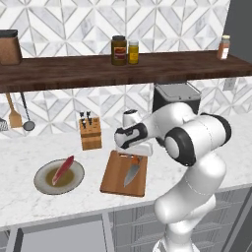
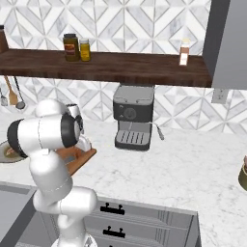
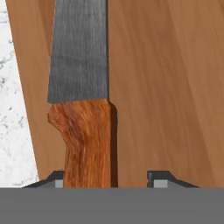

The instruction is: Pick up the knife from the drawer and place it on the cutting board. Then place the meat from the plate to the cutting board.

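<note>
The knife (image 1: pixel 132 173) lies flat on the brown cutting board (image 1: pixel 115 179), its orange-brown handle toward the wall and its blade toward the counter's front edge. In the hand view the knife (image 3: pixel 89 140) runs up from between my fingertips (image 3: pixel 158 179) over the cutting board (image 3: pixel 166 87). My gripper (image 3: pixel 107 178) is open: the right fingertip stands clear of the handle and the left one sits right beside it. My gripper (image 1: pixel 135 156) hovers just over the handle end. Left of the board, the meat (image 1: pixel 63 170) lies on the plate (image 1: pixel 38 181). The grey drawer (image 1: pixel 59 238) stands pulled out below the counter.
A wooden knife block (image 1: pixel 91 132) stands behind the board, and a coffee machine (image 2: pixel 133 118) is at the wall to the right. Jars (image 1: pixel 118 50) sit on the dark shelf overhead. A spatula (image 1: pixel 14 115) and a ladle hang at far left.
</note>
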